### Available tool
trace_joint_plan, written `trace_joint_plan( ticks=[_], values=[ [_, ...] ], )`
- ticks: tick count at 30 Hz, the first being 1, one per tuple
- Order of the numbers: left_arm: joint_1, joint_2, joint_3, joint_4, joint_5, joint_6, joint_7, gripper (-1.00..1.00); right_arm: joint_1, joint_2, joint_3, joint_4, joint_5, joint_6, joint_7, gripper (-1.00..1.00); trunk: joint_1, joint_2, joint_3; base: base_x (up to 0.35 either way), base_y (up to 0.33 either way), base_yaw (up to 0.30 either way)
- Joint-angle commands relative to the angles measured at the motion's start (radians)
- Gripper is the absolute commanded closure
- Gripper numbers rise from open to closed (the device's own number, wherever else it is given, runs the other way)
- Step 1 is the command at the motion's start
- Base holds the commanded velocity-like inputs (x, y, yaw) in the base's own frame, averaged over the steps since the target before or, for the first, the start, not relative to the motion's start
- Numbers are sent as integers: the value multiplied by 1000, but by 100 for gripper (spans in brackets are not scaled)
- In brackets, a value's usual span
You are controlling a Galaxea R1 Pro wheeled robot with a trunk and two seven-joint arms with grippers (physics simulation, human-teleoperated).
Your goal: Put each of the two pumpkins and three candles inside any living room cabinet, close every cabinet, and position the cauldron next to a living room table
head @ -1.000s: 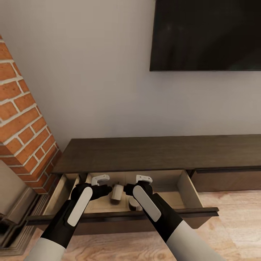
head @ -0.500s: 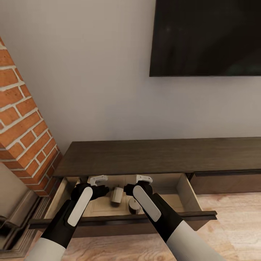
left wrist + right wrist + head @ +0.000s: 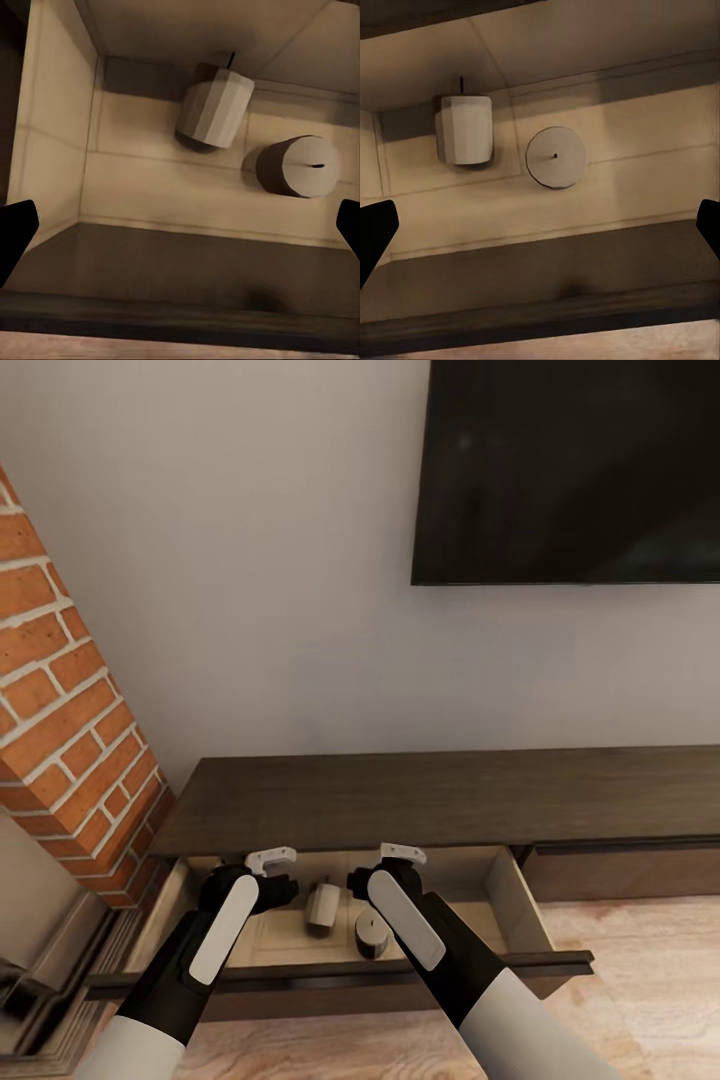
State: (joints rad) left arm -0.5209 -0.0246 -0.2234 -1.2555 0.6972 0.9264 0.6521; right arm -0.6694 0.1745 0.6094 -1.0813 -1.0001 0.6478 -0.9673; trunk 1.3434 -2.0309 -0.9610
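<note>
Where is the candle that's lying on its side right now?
In the head view the tipped candle lies in the cabinet's open drawer, between the left tool and right tool, just behind the upright candle.

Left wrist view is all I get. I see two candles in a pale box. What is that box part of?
Observer: It's the pull-out drawer of a long dark cabinet.
Operator: What's above the cabinet?
Observer: A big black TV hangs on the wall.
Operator: Is my other hand close?
Observer: Yes. The right gripper hovers open over the same drawer, right beside the left gripper.
</note>
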Motion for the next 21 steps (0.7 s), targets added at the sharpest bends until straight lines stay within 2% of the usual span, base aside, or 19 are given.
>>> trace_joint_plan(
  ticks=[1,21],
  values=[
    [-1,0,-1,-1,10,5,11,-100,-1,0,1,-1,-6,5,-8,-100,-4,7,2,0,0,0],
    [-1,0,-1,-1,11,12,11,-100,-1,0,-3,-12,-6,6,-8,-100,-81,147,65,0,0,0]
  ],
)
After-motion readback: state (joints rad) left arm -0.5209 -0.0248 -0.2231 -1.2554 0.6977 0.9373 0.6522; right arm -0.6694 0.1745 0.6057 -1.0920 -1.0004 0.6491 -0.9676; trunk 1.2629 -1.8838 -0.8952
